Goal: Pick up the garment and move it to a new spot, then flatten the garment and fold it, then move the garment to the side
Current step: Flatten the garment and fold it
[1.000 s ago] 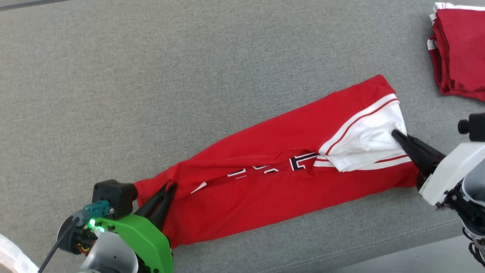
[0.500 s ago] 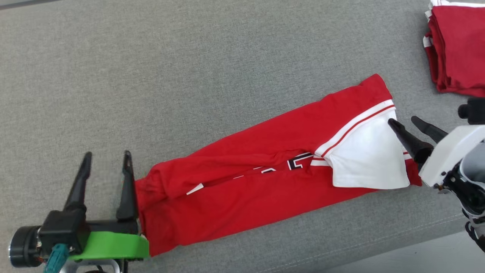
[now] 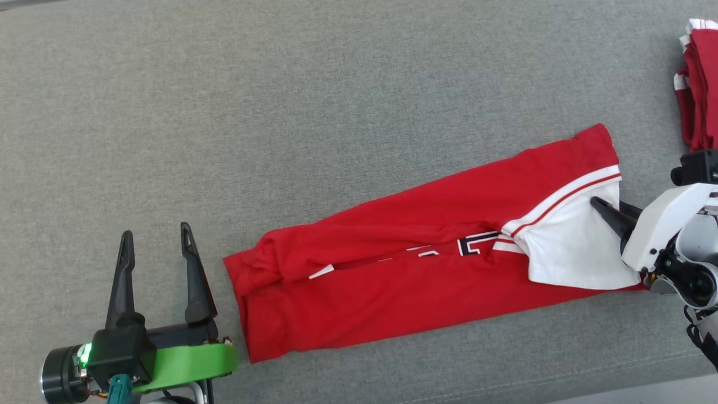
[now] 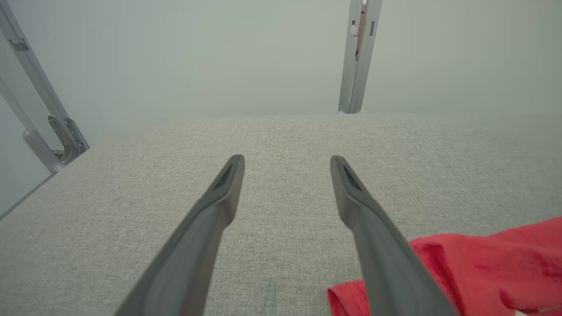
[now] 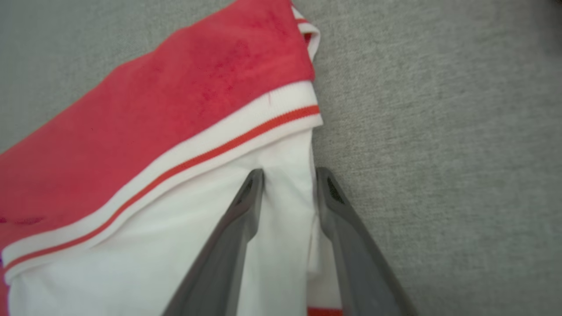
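Observation:
The red garment [image 3: 404,269] lies folded into a long strip, slanting from lower left to upper right on the grey fabric surface [image 3: 280,112]. Black-and-white lettering peeks out of its middle fold. Its right end carries a white sleeve panel [image 3: 566,252] with red-striped trim. My left gripper [image 3: 156,231] is open and holds nothing, a short way left of the garment's left end [image 4: 483,263]. My right gripper [image 5: 290,174] is at the right end, its fingers partly apart, with the white sleeve's edge [image 5: 285,210] between them.
A stack of folded red garments [image 3: 698,90] sits at the far right. The surface's front edge [image 3: 645,379] runs along the lower right. A metal post [image 4: 358,57] and a slanted rail [image 4: 44,127] stand beyond the surface's far side.
Both grippers were shut on the garment's ends, then opened and let go. The left one drew back to the left. The right fingers have since narrowed around the sleeve edge. The head camera shifted.

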Available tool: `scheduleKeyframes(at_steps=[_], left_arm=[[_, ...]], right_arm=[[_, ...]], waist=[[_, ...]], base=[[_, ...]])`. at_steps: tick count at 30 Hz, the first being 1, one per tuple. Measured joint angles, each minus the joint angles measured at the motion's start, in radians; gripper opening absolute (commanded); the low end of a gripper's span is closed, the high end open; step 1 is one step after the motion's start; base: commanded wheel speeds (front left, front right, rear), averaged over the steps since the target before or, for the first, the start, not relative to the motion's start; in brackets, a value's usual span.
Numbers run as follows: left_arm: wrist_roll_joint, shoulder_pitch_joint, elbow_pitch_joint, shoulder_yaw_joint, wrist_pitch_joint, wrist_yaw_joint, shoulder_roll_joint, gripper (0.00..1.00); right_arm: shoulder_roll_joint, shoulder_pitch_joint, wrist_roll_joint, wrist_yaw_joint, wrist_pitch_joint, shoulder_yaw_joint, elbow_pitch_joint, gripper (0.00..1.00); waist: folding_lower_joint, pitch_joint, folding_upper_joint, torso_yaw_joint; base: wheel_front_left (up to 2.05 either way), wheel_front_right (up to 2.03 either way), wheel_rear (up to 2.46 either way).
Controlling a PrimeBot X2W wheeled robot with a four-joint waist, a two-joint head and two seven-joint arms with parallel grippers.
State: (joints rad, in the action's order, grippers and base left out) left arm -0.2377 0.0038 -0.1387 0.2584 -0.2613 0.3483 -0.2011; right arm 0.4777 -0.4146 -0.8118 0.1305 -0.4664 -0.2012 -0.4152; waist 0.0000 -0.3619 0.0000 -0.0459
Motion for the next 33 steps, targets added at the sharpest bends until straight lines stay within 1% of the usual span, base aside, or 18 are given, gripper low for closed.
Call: scheduleKeyframes(at_steps=[3, 5, 7, 9, 12, 15, 16, 18, 20, 23, 27, 30, 31, 33], left_arm=[[0.029, 0.011, 0.017, -0.035, -0.001, -0.025, 0.037, 1.0], [0.045, 0.027, 0.034, -0.057, -0.001, -0.046, 0.056, 1.0], [0.056, 0.037, 0.053, -0.074, -0.001, -0.072, 0.077, 1.0], [0.062, 0.044, 0.067, -0.087, -0.001, -0.094, 0.097, 1.0], [0.064, 0.064, 0.084, -0.099, -0.001, -0.123, 0.123, 1.0], [0.062, 0.075, 0.102, -0.106, -0.001, -0.148, 0.138, 1.0], [0.061, 0.079, 0.108, -0.107, -0.001, -0.156, 0.142, 1.0], [0.058, 0.089, 0.114, -0.106, -0.001, -0.16, 0.147, 1.0], [0.055, 0.096, 0.119, -0.103, -0.001, -0.164, 0.149, 1.0], [0.035, 0.094, 0.12, -0.082, -0.001, -0.165, 0.149, 1.0], [0.027, 0.091, 0.132, -0.059, -0.001, -0.163, 0.151, 1.0], [0.021, 0.084, 0.141, -0.05, -0.001, -0.159, 0.151, 1.0], [0.021, 0.081, 0.142, -0.048, -0.001, -0.159, 0.151, 1.0], [0.021, 0.08, 0.147, -0.045, -0.001, -0.155, 0.151, 1.0]], right_arm=[[0.019, 0.001, -0.026, 0.003, 0.037, 0.039, -0.031, 0.0], [0.056, 0.001, -0.038, 0.002, 0.055, 0.087, -0.051, 0.0], [0.114, -0.002, -0.044, 0.001, 0.078, 0.162, -0.065, 0.0], [0.156, -0.002, -0.049, 0.001, 0.082, 0.224, -0.065, 0.0], [0.196, 0.002, -0.067, 0.001, 0.054, 0.306, -0.021, 0.0], [0.199, 0.027, -0.086, 0.001, -0.014, 0.341, 0.079, 0.0], [0.185, 0.044, -0.095, 0.0, -0.044, 0.341, 0.124, 0.0], [0.136, 0.07, -0.104, 0.0, -0.101, 0.324, 0.209, 0.0], [0.045, 0.091, -0.114, 0.0, -0.163, 0.307, 0.274, 0.0], [-0.072, 0.117, -0.066, 0.0, -0.236, 0.258, 0.333, 0.0], [-0.242, 0.119, 0.021, 0.0, -0.266, 0.193, 0.356, 0.0], [-0.346, 0.126, 0.078, 0.0, -0.262, 0.143, 0.343, 0.0], [-0.37, 0.131, 0.091, 0.0, -0.254, 0.128, 0.334, 0.0], [-0.392, 0.145, 0.114, 0.0, -0.238, 0.099, 0.318, 0.0]], waist=[[0.0, 0.019, 0.0, 0.015], [0.0, 0.033, 0.0, 0.022], [0.0, 0.051, 0.0, 0.03], [0.0, 0.068, 0.0001, 0.037], [0.0, 0.095, 0.0, 0.049], [0.0, 0.119, 0.0, 0.061], [0.0, 0.127, 0.0001, 0.065], [0.0, 0.141, 0.0, 0.07], [0.0, 0.154, 0.0, 0.072], [0.0, 0.163, 0.0, 0.07], [0.0, 0.17, 0.0, 0.072], [0.0, 0.173, 0.0, 0.079], [0.0, 0.173, 0.0, 0.083], [0.0, 0.175, 0.0, 0.089]], base=[[0.0, 0.0, 0.0], [0.0, 0.0, 0.0], [0.0, 0.0, 0.0], [0.0, 0.0, 0.0], [0.0, 0.0, 0.0], [0.0, 0.0, 0.0], [0.0, 0.0, 0.0], [0.0, 0.0, 0.0], [0.0, 0.0, 0.0], [0.0, 0.0, 0.0], [0.0, 0.0, 0.0], [0.0, 0.0, 0.0], [0.0, 0.0, 0.0], [0.0, 0.0, 0.0]])
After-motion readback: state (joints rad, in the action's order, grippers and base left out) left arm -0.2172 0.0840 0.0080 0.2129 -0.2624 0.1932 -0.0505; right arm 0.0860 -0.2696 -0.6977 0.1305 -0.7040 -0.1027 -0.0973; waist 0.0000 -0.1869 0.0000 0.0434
